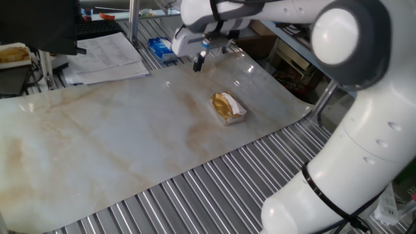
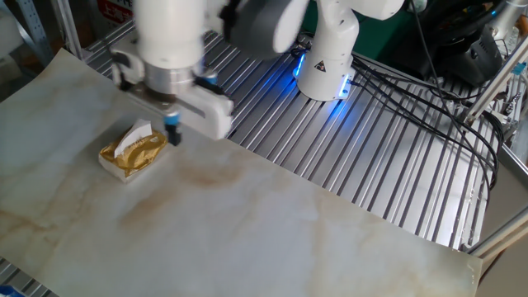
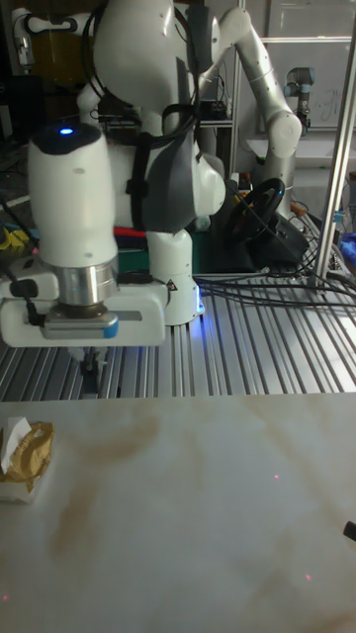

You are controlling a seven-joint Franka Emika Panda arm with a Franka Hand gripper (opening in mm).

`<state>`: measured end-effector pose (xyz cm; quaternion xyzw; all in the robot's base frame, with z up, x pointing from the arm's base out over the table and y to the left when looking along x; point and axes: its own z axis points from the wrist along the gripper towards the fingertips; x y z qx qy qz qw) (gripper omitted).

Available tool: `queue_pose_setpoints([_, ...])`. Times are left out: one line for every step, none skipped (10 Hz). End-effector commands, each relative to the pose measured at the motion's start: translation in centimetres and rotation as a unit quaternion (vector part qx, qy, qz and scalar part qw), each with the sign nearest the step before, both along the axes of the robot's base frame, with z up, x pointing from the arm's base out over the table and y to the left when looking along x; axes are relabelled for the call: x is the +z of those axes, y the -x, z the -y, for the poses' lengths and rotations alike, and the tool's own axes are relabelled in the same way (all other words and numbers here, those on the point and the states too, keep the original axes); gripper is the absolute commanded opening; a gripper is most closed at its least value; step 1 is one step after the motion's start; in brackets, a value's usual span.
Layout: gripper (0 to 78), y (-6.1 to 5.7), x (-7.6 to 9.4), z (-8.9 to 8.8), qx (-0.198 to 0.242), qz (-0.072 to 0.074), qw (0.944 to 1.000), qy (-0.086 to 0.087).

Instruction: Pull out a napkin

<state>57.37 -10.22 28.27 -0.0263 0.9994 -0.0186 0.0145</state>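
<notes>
— Marbled sheeting covered the slatted desk [image 1: 195,188], didn't it? What lay on it?

— One gold-brown pack [image 2: 134,153], with the napkin [image 2: 134,136] poking up white from its top.

— And the gripper [image 2: 172,134]?

— It hung well above the sheet, touching neither pack nor napkin. Its jaws were pressed together, pinching nothing.

— Anything else?

— Printed papers [image 1: 107,55] and a small blue box [image 1: 158,47], well apart from the pack, past the sheet's edge.
</notes>
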Motion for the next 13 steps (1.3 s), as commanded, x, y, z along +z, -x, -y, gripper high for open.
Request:
queue_pose_setpoints([0.0, -2.2, 0.2, 2.7, 0.012, 0.004, 0.9999, -0.003])
queue_pose_setpoints([0.0, -2.8, 0.0, 3.6, 0.020, 0.005, 0.9998, -0.004])
queue_pose_setpoints([0.0, -3.3, -0.2, 4.5, 0.025, 0.006, 0.9996, -0.007])
queue_pose_setpoints([0.0, -3.6, -0.1, 4.8, 0.024, 0.007, 0.9997, -0.008])
queue_pose_setpoints([0.0, -3.7, -0.1, 4.8, 0.018, 0.008, 0.9998, -0.010])
queue_pose_setpoints([0.0, -3.7, -0.1, 4.8, 0.018, 0.007, 0.9998, -0.010])
queue_pose_setpoints([0.0, -3.9, 0.1, 4.9, 0.013, 0.006, 0.9997, -0.017])
queue_pose_setpoints([0.0, -4.0, 0.2, 5.0, 0.015, 0.005, 0.9997, -0.017])
queue_pose_setpoints([0.0, -4.1, 0.2, 5.1, 0.015, 0.005, 0.9997, -0.016])
queue_pose_setpoints([0.0, -4.5, 0.3, 5.3, 0.017, 0.005, 0.9997, -0.014])
queue_pose_setpoints([0.0, -4.9, 0.4, 5.6, 0.020, 0.005, 0.9997, -0.013])
queue_pose_setpoints([0.0, -5.4, 0.5, 5.9, 0.024, 0.003, 0.9996, -0.012])
queue_pose_setpoints([0.0, -5.8, 0.7, 6.2, 0.026, 0.003, 0.9996, -0.011])
